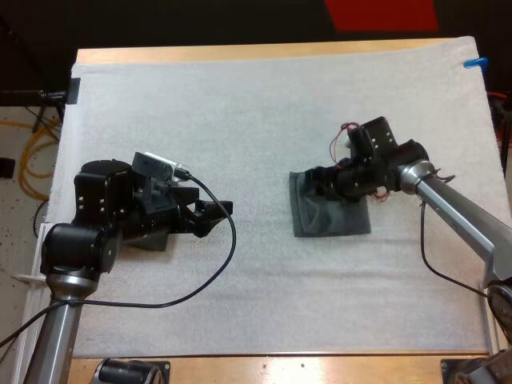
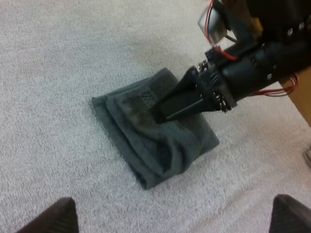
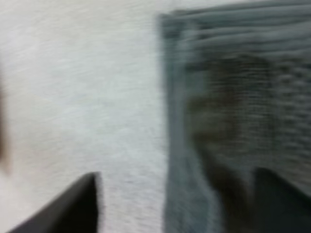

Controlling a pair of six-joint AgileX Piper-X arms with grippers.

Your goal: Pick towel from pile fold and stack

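Observation:
A dark grey-green towel (image 1: 332,220), folded into a small rectangle with a rumpled near edge, lies on the white mat right of centre. My right gripper (image 1: 309,182) hangs low over its left edge. Seen from the right wrist, that gripper (image 3: 177,204) is open, with one finger over the towel (image 3: 233,97) and the other over bare mat. From the left wrist, the right arm's fingers point down onto the towel (image 2: 146,145). My left gripper (image 1: 220,210) is open over bare mat, well left of the towel, with its fingers (image 2: 58,216) wide apart.
A dark shape (image 1: 152,240) lies on the mat under my left arm, mostly hidden. The white mat (image 1: 256,104) stretches bare toward the far side and along the front. The wooden table edge (image 2: 302,97) runs just beyond the right arm.

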